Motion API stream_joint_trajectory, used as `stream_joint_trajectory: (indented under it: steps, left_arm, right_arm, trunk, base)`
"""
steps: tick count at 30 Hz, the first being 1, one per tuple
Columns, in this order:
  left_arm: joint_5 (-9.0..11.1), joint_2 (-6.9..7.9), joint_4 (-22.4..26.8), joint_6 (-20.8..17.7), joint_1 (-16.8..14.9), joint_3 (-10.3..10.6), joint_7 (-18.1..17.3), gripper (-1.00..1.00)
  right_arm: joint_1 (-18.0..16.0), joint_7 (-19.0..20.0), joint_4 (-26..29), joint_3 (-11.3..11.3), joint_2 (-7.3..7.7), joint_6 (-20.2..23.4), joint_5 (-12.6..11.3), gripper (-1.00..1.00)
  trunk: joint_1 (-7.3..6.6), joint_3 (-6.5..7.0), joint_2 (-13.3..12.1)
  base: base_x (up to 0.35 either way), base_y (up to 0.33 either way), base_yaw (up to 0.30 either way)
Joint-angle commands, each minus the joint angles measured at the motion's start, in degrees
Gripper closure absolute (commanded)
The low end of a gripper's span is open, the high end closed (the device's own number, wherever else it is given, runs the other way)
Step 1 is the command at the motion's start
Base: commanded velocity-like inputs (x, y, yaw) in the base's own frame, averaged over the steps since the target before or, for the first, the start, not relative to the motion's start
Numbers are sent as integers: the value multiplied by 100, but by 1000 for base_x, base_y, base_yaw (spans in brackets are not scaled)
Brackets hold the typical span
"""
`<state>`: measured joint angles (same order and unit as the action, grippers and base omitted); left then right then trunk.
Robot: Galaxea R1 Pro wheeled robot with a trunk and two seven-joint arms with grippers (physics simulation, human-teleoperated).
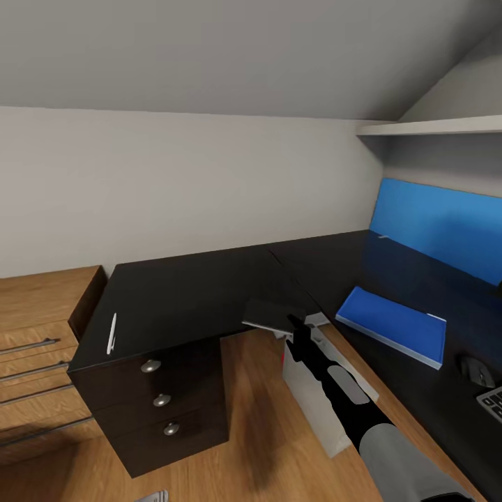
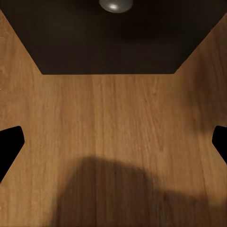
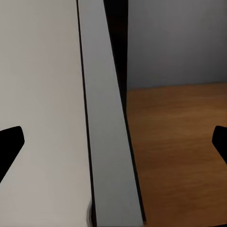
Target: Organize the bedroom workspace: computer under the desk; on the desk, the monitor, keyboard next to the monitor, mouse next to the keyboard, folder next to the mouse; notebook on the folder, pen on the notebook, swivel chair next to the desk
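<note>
The flat bright-blue folder [image 1: 394, 324] lay on the glossy black L-shaped desk [image 1: 195, 293], with the small black mouse [image 1: 476, 369] near it, a corner of the black keyboard [image 1: 492, 402] beside that, and the slim white pen [image 1: 111, 333] well apart at the desk's far end above the drawers. The right gripper [image 3: 113, 142], fingers spread wide and holding nothing, faced the light-grey computer tower [image 1: 315, 390] standing on the wood floor [image 1: 258, 418] by the desk. The left gripper [image 2: 113, 144], equally open and empty, pointed at floor below a round silver knob [image 2: 115, 4].

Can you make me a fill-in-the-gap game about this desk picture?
1. The folder lying on the desk is colored ____.
2. The white pen lies on the desk above the ____ with round silver knobs.
3. The mouse sits between the folder and the ____.
4. The floor is made of ____.

Missing words: blue; drawers; keyboard; wood
</note>
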<state>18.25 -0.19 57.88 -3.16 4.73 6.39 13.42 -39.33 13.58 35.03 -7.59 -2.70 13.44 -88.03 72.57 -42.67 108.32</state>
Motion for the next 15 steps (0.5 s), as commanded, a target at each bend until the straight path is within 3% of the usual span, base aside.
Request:
stream_joint_trajectory:
  steps: [1, 10, 15]
  left_arm:
    - [39, 2, 15, -26, 2, 11, 37, -100]
    - [39, 2, 12, -27, 2, 11, 38, -100]
    - [39, 2, 12, -27, 2, 11, 36, -100]
  right_arm:
    - [-4, 14, -5, -9, 2, 10, -45, -100]
    - [-4, 14, 7, -5, 7, 10, -33, -100]
    - [-4, 14, 11, -5, 7, 10, -30, -100]
  trunk:
    - [0, -4, 2]
    - [0, -4, 2]
    - [0, -4, 2]
  base:
    - [12, 16, 0]
    - [0, 3, 0]
    - [-172, 0, 0]
